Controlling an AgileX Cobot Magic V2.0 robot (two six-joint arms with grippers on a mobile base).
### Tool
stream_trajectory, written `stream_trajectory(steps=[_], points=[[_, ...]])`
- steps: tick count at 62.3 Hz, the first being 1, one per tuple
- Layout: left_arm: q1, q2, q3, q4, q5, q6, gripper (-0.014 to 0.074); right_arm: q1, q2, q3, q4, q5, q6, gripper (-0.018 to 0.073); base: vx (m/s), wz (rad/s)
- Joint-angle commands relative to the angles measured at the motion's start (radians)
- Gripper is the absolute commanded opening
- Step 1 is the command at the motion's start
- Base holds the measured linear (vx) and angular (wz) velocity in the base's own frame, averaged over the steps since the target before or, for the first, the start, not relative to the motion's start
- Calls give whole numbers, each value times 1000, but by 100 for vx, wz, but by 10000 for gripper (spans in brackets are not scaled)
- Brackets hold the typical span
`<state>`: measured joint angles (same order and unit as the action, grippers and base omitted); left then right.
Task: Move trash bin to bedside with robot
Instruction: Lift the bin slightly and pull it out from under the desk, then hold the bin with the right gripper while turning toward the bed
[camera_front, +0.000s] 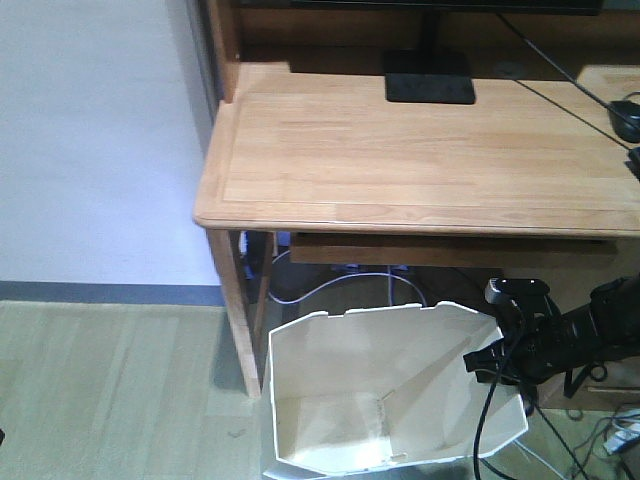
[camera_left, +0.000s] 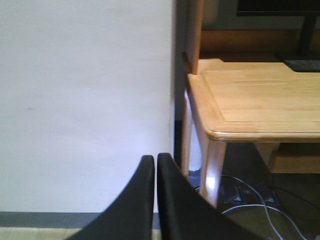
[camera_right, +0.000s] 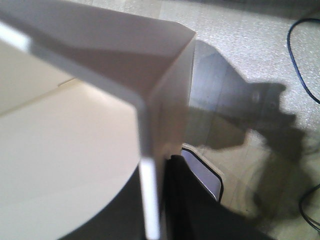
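Observation:
The white trash bin is held off the floor in front of the wooden desk, and its cream inside shows. My right gripper, on a slim black arm with trailing cables, is shut on the bin's right rim. In the right wrist view the thin bin wall runs between the jaws of the right gripper, one finger inside and one outside. My left gripper is shut and empty, facing the white wall. The bedside is out of view.
The light wooden desk is behind the bin, and its leg stands just left of it. A monitor stand and a mouse sit on top. Cables lie under the desk. A white wall is at the left.

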<state>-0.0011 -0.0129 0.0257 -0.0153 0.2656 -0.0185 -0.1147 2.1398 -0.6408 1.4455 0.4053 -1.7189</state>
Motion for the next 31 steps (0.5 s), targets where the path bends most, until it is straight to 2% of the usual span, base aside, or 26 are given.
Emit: stream_trajectory(steps=[1,31], points=[[-3,-14,19,-3,-69,-4,-6,-2,-62,-10,30,204,4,-5,-6,30],[-3,-14,19,-3,-69,-4,-6,-2,-62,-10,30,204,4,-5,-6,44]])
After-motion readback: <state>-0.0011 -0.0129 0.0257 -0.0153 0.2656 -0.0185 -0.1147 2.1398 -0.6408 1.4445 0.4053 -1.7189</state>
